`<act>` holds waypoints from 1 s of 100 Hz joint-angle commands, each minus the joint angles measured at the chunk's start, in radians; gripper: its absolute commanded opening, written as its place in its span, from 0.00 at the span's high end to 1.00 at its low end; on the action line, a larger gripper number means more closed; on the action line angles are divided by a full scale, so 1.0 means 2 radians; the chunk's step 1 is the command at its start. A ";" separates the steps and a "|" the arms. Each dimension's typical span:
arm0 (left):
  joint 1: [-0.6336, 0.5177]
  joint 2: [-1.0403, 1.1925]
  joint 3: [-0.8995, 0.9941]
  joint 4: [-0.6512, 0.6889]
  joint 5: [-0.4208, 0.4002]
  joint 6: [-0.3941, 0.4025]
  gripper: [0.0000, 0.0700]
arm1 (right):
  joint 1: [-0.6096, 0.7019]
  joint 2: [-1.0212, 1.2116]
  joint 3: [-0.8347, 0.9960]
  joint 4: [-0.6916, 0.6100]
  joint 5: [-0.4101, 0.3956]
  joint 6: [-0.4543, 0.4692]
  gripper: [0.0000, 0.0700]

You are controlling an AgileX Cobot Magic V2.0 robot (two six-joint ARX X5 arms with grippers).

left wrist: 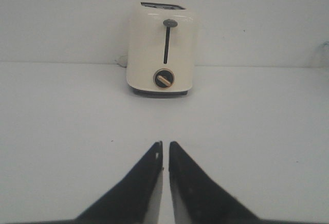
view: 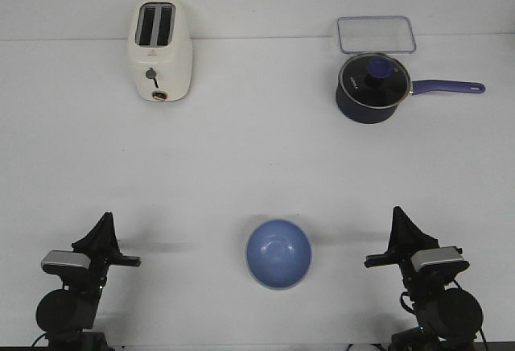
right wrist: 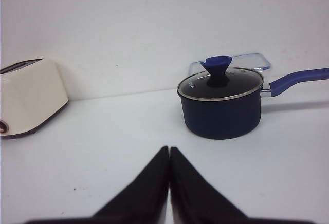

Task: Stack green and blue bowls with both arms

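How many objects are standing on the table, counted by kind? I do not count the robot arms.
Round periwinkle blue bowl: 1
Cream two-slot toaster: 1
Dark navy saucepan with glass lid: 1
Clear rectangular plastic container: 1
Total: 4
No green bowl appears in any view.

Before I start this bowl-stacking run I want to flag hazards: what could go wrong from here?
1. Only the blue bowl shows, with a pale rim; whether the green bowl sits under it or is absent cannot be told, so a stack may lack a partner.
2. Left gripper and right gripper are shut; reaching without opening would likely push the bowl.
3. The bowl lies midway between the arms, so both reaching risks collision.
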 commanded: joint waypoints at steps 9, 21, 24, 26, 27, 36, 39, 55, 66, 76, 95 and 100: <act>0.000 0.000 -0.010 0.006 0.000 -0.002 0.98 | 0.001 -0.001 0.005 0.007 0.000 -0.001 1.00; 0.000 0.000 -0.010 0.006 0.000 -0.002 0.98 | 0.001 -0.001 0.005 0.007 0.000 -0.001 1.00; 0.000 0.000 -0.010 0.006 0.000 -0.002 0.98 | 0.001 -0.001 0.005 0.007 0.000 -0.001 1.00; 0.000 0.000 -0.010 0.006 0.000 -0.002 0.98 | 0.001 -0.001 0.005 0.007 0.000 -0.001 1.00; 0.000 0.000 -0.010 0.006 0.000 -0.002 0.98 | 0.001 -0.001 0.005 0.007 0.000 -0.001 1.00; 0.000 0.000 -0.010 0.006 0.000 -0.002 0.98 | 0.001 -0.001 0.005 0.007 0.000 -0.001 1.00; 0.000 0.000 -0.010 0.006 0.000 -0.002 0.98 | 0.001 -0.001 0.005 0.007 0.000 -0.001 1.00; 0.000 0.000 -0.010 0.006 0.000 -0.002 0.98 | 0.001 -0.001 0.005 0.007 0.000 -0.001 1.00; 0.000 0.000 -0.010 0.006 0.000 -0.002 0.98 | 0.001 -0.001 0.005 0.007 0.000 -0.001 1.00; 0.000 0.000 -0.010 0.006 0.000 -0.002 0.98 | 0.001 -0.001 0.005 0.007 0.000 -0.004 1.00; 0.000 0.000 -0.010 0.006 0.000 -0.002 0.98 | -0.020 -0.001 -0.001 0.007 -0.002 -0.104 1.00; 0.000 0.000 -0.010 0.006 0.000 -0.002 0.98 | -0.037 -0.001 -0.010 0.013 -0.005 -0.132 1.00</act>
